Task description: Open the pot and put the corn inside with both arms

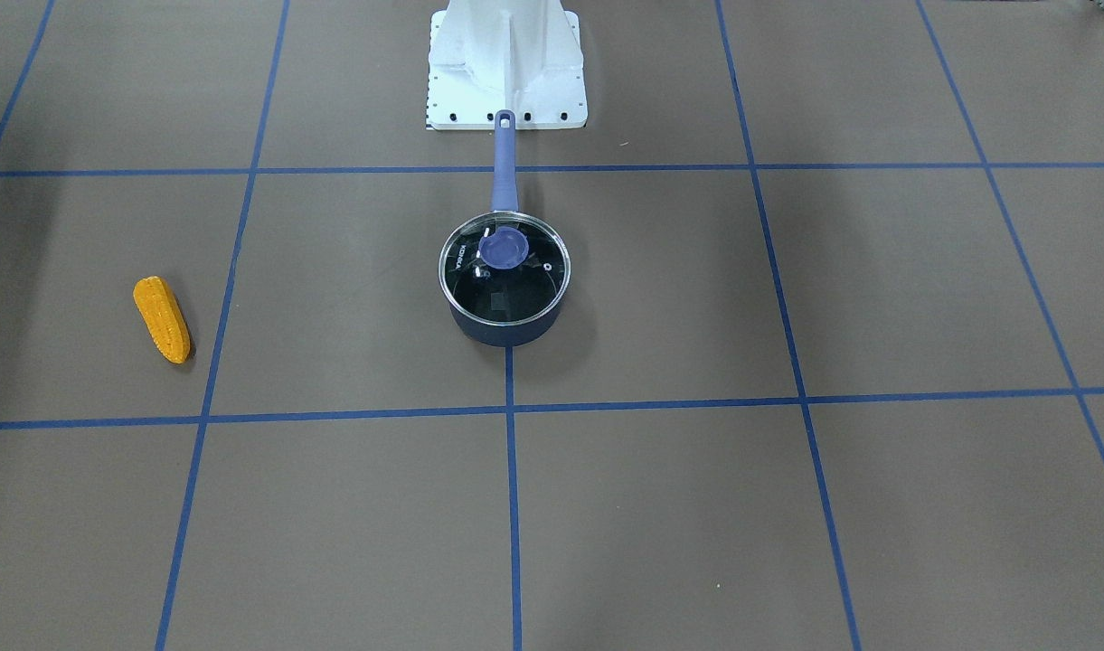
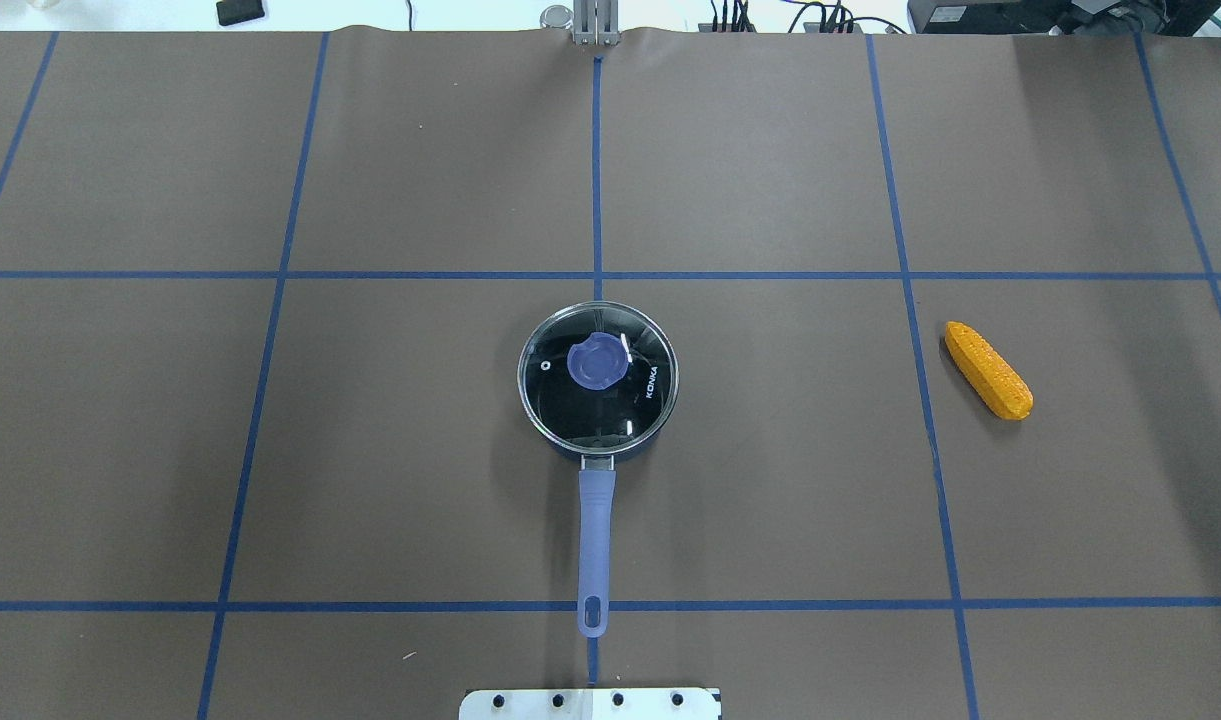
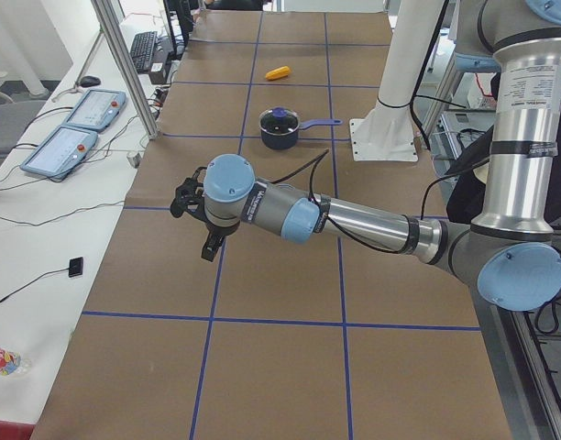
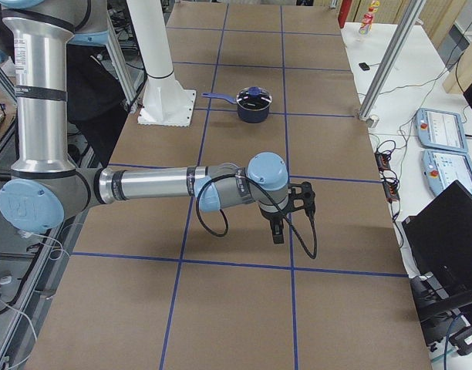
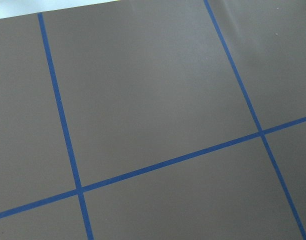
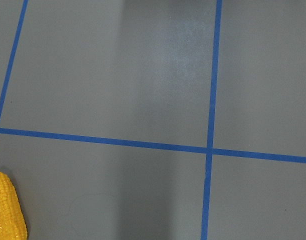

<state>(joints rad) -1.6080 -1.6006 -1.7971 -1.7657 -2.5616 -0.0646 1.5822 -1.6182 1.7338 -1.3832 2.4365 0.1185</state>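
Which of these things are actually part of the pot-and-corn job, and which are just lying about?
Part of the job:
pot, glass lid, corn, left arm, right arm.

Just lying about:
control pendants, keyboard and bottle on the side benches; small black object beyond the table's far edge.

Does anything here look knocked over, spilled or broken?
Nothing stands out. The pot stands upright with its glass lid seated squarely on top. The corn lies whole on the table, off to the robot's right and well apart from the pot. No spill or damage shows.
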